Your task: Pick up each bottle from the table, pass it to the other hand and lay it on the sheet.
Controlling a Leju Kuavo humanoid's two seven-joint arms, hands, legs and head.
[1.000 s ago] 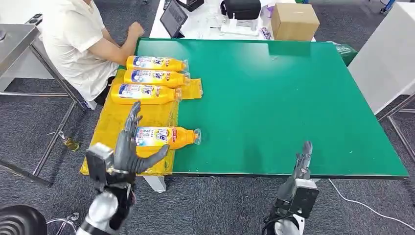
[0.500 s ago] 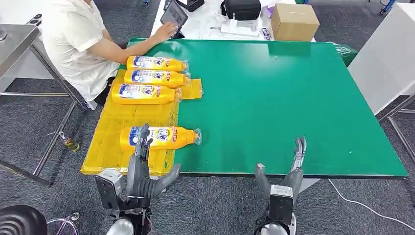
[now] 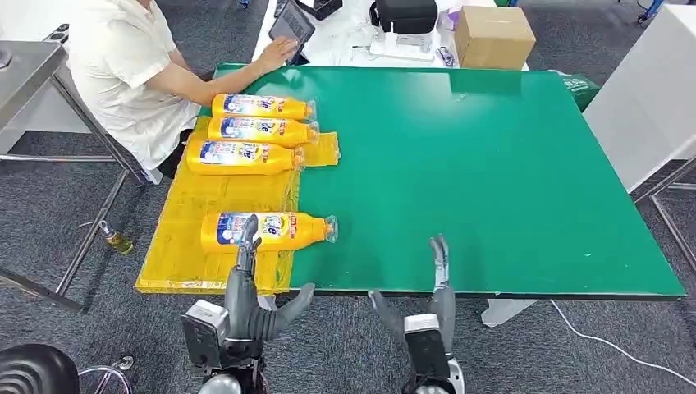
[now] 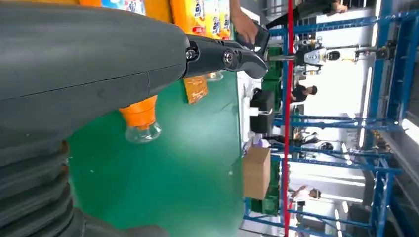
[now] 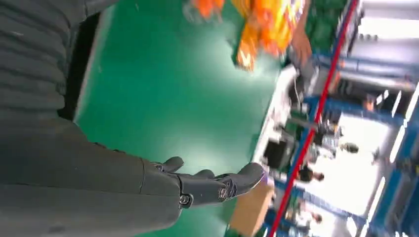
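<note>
Overhead, four bottles [image 3: 267, 231] on sheet [image 3: 197, 205].

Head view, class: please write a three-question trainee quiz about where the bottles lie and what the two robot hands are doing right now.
1. How many orange bottles lie on their sides by the yellow sheet?
2. True or false: the left robot hand holds a bottle.
3. The nearest bottle has its cap end: A) over the green table, B) hanging off the table's edge, C) inside the cardboard box.

Key
1. Four: three in a row near the person, one nearer the robot.
2. False: both it and the right robot hand are open, holding nothing.
3. A.
</note>
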